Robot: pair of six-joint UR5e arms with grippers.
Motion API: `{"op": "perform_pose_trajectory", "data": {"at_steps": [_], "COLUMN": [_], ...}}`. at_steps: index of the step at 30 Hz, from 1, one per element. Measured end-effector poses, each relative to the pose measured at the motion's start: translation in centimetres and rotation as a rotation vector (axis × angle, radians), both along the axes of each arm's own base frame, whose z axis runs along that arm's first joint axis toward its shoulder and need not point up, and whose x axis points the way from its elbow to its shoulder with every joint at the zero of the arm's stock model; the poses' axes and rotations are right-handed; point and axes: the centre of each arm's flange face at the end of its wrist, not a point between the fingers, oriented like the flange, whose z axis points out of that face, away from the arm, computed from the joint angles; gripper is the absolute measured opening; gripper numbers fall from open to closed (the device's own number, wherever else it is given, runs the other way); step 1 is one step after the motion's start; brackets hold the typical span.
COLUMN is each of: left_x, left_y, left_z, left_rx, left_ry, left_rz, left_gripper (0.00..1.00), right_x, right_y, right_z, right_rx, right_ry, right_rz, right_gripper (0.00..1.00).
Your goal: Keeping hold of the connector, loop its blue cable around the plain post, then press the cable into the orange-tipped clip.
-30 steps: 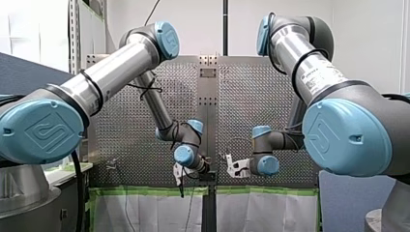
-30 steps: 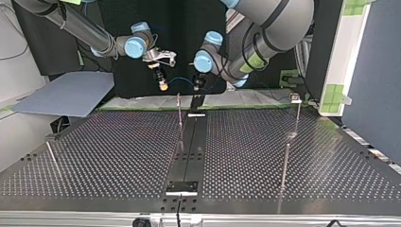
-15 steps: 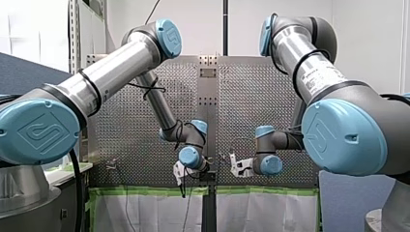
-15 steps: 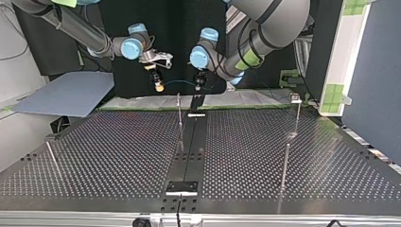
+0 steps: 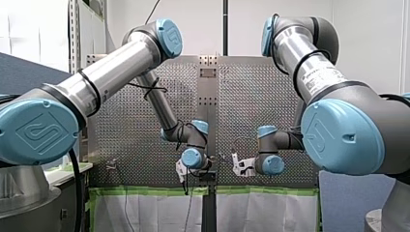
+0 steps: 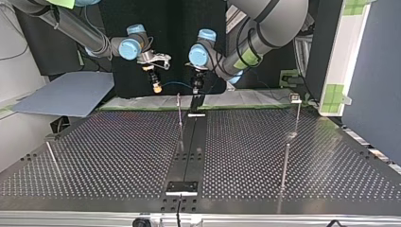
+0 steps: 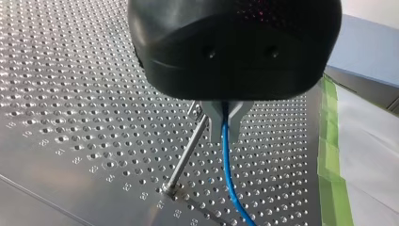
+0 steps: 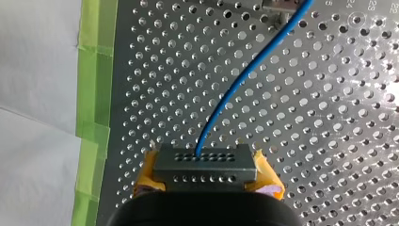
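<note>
A grey connector block point(image 8: 205, 165) sits between the yellow pads of my right gripper point(image 8: 205, 173), which is shut on it. The blue cable point(image 8: 244, 80) leaves the block and runs ahead over the perforated plate. My left gripper point(image 7: 225, 129) has its metal fingers shut on the same cable point(image 7: 229, 174), right beside a plain post point(image 7: 186, 155). In the top view, both grippers hang above the table's far edge. My right gripper point(image 6: 155, 86) is at the left, my left gripper point(image 6: 197, 85) at the right, and the cable point(image 6: 177, 84) sags between them above the post point(image 6: 179, 111).
The top view shows more thin posts: one point(image 6: 285, 165) at the right, one with a small head point(image 6: 295, 98) at the far right, one point(image 6: 51, 156) at the left. A black strip point(image 6: 189, 156) runs down the table's middle. Green tape point(image 8: 94, 70) edges the plate.
Both grippers have shifted a little toward the top view's left, carrying the cable between them. Both grips are unchanged.
</note>
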Motion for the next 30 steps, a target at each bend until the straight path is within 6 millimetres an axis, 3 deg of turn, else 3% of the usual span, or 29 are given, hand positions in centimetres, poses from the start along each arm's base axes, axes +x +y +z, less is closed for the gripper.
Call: {"op": "perform_pose_trajectory", "data": {"at_steps": [15, 30], "left_x": [0.4, 1.2], "left_y": [0.1, -1.5], "left_z": [0.1, 1.1], "left_rx": [0.035, 0.037], "left_ry": [-0.027, -0.061], "left_rz": [0.005, -0.026], "left_gripper": [0.0, 0.0], "right_x": [-1.3, -2.0], "right_y": [-1.3, -2.3], "right_z": [0.1, 0.4], "right_rx": [-0.014, -0.035], "right_ry": [-0.012, -0.03], "right_rz": [-0.029, -0.033], "right_gripper": [0.0, 0.0]}}
